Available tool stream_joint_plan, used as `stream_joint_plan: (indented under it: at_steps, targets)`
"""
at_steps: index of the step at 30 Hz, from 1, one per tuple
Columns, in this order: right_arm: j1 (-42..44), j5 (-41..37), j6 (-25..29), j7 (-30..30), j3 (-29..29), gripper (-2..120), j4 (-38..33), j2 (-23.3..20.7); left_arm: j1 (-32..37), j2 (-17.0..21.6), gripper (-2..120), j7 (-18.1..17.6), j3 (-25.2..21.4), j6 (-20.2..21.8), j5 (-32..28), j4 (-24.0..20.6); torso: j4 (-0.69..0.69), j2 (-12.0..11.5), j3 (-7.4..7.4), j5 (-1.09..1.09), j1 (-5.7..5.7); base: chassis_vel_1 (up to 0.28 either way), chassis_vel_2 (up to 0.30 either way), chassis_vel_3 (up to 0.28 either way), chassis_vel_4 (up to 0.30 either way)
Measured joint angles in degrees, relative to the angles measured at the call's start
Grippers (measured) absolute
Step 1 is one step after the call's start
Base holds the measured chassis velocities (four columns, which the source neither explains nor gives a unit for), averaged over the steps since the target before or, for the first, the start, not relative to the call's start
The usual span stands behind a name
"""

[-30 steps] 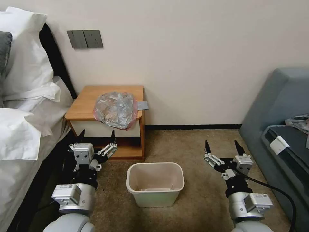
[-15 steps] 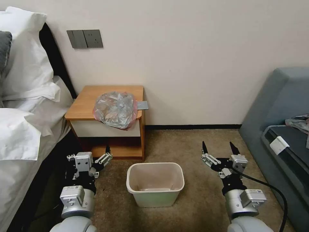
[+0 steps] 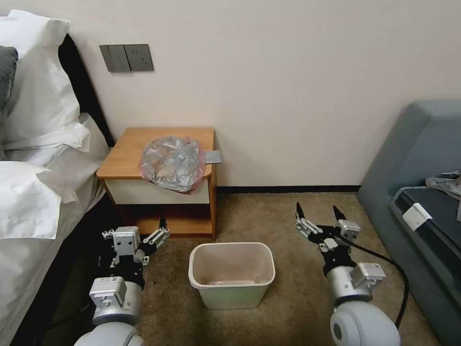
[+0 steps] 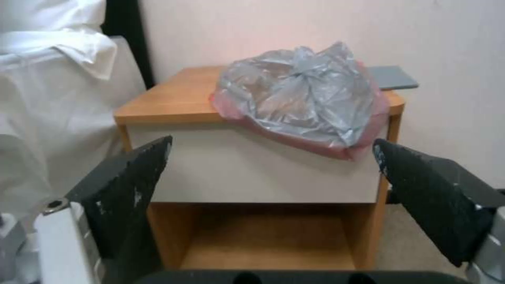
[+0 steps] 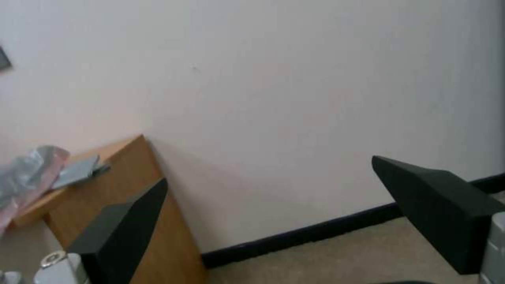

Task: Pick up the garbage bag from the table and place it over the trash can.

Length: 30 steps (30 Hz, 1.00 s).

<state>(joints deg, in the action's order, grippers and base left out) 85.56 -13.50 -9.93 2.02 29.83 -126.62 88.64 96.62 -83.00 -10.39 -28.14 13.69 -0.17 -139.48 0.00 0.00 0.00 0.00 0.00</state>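
Observation:
The garbage bag [image 3: 172,163] lies crumpled on the right half of the table [image 3: 126,154], its pinkish rim hanging over the front edge. On the carpet in front stands the trash can [image 3: 232,294], with no bag on it. My left gripper [image 3: 137,230] hovers open, low before the table's lower shelf and left of the trash can. In the left wrist view the garbage bag [image 4: 302,94] sits on the table [image 4: 173,98], above and beyond the open left gripper [image 4: 272,144]. My right gripper [image 3: 317,211] is open over the carpet to the right of the trash can; the right wrist view shows this right gripper [image 5: 268,171] facing the wall, with the garbage bag [image 5: 26,169] off to the side.
A flat grey card [image 3: 212,156] lies at the table's right edge. A bed with white pillows [image 3: 33,192] flanks the left arm. A grey sofa [image 3: 418,192] stands at the right. Bare carpet [image 3: 283,216] lies between the table and the sofa.
The left gripper has dropped from the drawer front's height to the lower shelf. The right gripper has shifted left toward the trash can and turned slightly. The bag has not moved.

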Motion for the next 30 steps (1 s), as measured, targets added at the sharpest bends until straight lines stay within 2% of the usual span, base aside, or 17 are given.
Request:
stream_joint_plan:
  at_steps: [2, 4, 6, 8, 9, 12, 13, 15, 16, 18, 27, 30]
  targets:
    - [-1.24, -2.33, -0.08, 0.16, -0.02, 100, 1.16, -0.2, -0.12, 0.21, 100, 0.08, 0.04, 0.05, -0.47, -0.01, -0.01, 0.0, 0.0, 0.0, 0.0, 0.0, 0.0, 0.0, 0.0]
    - [-5.21, -9.45, -0.57, 0.78, -0.73, 100, 4.71, -0.5, -0.19, 0.35, 100, 0.17, 0.05, 0.01, -1.13, -0.01, 0.0, 0.0, 0.0, 0.0, 0.0, 0.0, 0.0, 0.0, 0.0]
    - [-6.8, -11.99, -0.79, 0.96, -1.05, 100, 6.09, -0.64, -0.23, 0.36, 100, 0.19, 0.02, -0.01, -1.35, -0.02, 0.0, 0.0, 0.0, 0.0, 0.0, 0.0, 0.0, 0.0, 0.0]
    - [-11.14, -18.88, -0.74, 1.16, -2.12, 100, 10.31, -1.13, -0.3, 0.37, 100, 0.24, -0.1, -0.05, -1.84, -0.13, 0.0, 0.0, 0.0, 0.0, 0.0, 0.0, 0.0, 0.0, 0.0]
    - [-11.14, -18.88, -0.74, 1.16, -2.12, 100, 10.31, -1.13, -0.3, 0.37, 100, 0.24, -0.1, -0.05, -1.84, -0.13, 0.0, 0.0, 0.0, 0.0, 0.0, 0.0, 0.0, 0.0, 0.0]
    - [-17.59, -27.13, -0.83, 0.79, -3.39, 100, 15.98, -2.15, -0.26, 0.28, 100, 0.27, -0.33, -0.11, -2.46, -0.16, 0.01, 0.0, 0.0, 0.0, 0.0, 0.0, 0.0, 0.0, 0.0]
    - [-17.59, -27.13, -0.83, 0.79, -3.39, 100, 15.98, -2.15, -0.26, 0.28, 100, 0.27, -0.33, -0.11, -2.46, -0.16, 0.01, 0.0, 0.0, 0.0, 0.0, 0.0, 0.0, 0.0, 0.0]
    - [-21.85, -34.58, -2.04, 0.55, -4.6, 100, 19.55, -2.71, -0.11, 0.15, 100, 0.28, -0.57, -0.28, -2.75, -0.16, 0.0, 0.0, 0.0, 0.0, 0.0, 0.0, 0.0, 0.0, 0.0]
    - [-21.85, -34.58, -2.04, 0.55, -4.6, 100, 19.55, -2.71, -0.11, 0.15, 100, 0.28, -0.57, -0.28, -2.75, -0.16, 0.0, 0.0, 0.0, 0.0, 0.0, 0.0, 0.0, 0.0, 0.0]
    - [-25.64, -41.83, -3.53, 0.34, -6.12, 100, 23.23, -2.86, -0.07, 0.07, 100, 0.3, -0.91, -0.52, -2.98, -0.15, 0.0, 0.0, 0.0, -0.01, 0.0, 0.0, 0.0, 0.0, 0.0]
    - [-35.01, -54.73, -8.57, -1.09, -9.8, 100, 34.32, -1.26, -0.07, -0.41, 100, 0.76, -1.39, -0.66, -3.17, -0.09, 0.01, 0.0, 0.0, -0.01, 0.0, 0.0, 0.0, 0.0, 0.0]
    - [-39.47, -62.66, -10.73, -1.06, -10.06, 100, 39.07, 0.12, 0.3, -0.57, 100, 1.33, -1.41, -0.68, -2.98, -0.13, 0.01, 0.0, 0.0, -0.01, 0.0, 0.0, 0.0, 0.0, 0.0]
